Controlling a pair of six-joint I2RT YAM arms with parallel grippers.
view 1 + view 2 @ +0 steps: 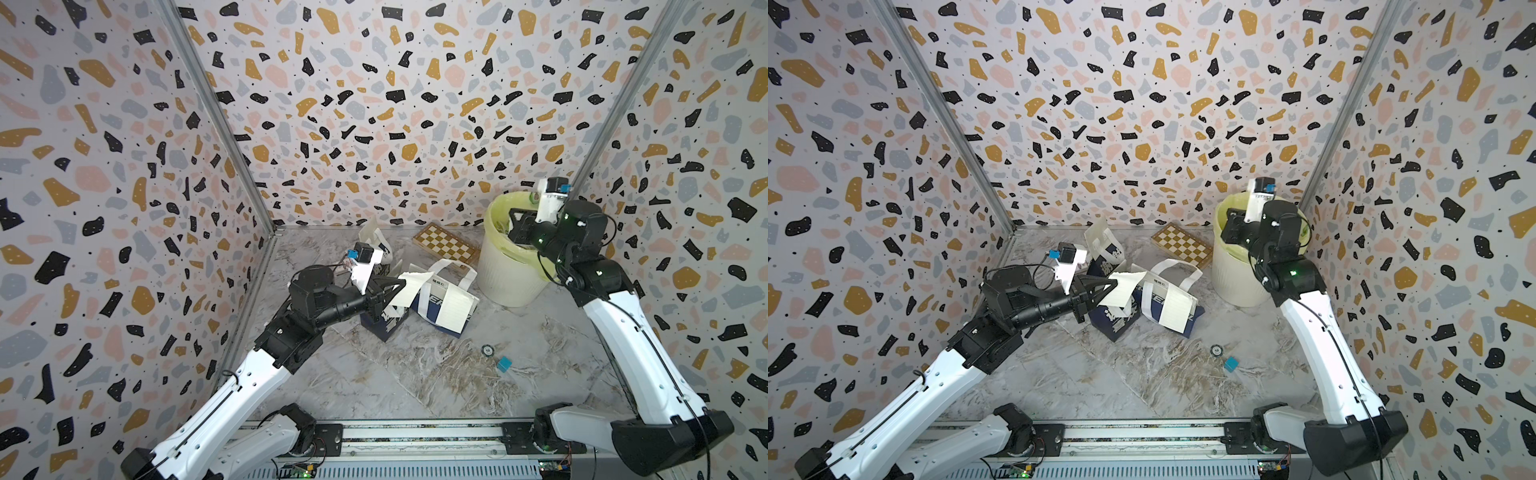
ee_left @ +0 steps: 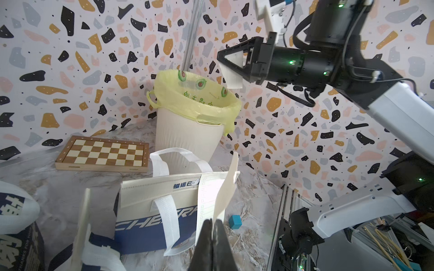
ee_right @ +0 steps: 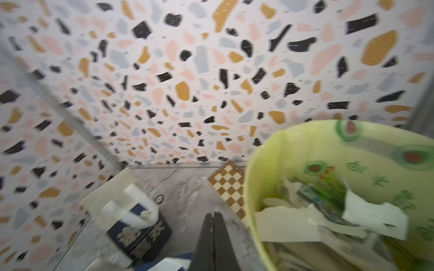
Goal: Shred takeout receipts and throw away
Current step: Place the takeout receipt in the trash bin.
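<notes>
a torn takeout receipt is, by the look of it, being thrown away. one receipt piece [image 2: 233, 78] is being held above the mouth of the yellow-lined bin [image 1: 505, 274] by the right gripper [image 2: 220, 57], with the jaws clamped together on the paper. a larger receipt piece [image 1: 411, 289] is being pinched by the left gripper [image 1: 399, 286], jaws likewise closed on it, above the takeout bags.

next, the right jaws are probably to be parted once the scrap is being held well inside the rim. the left piece is then to be torn again or carried across.

being counted:
- two held pieces
- one whole receipt [image 1: 453, 309] on the lying bag [image 1: 428, 305]
- several paper scraps [image 3: 293, 225] in the bin, number unclear
- at least two bags
- one chessboard [image 1: 446, 245]
- one blue cube [image 1: 504, 363]
- one round token [image 1: 487, 351]
</notes>
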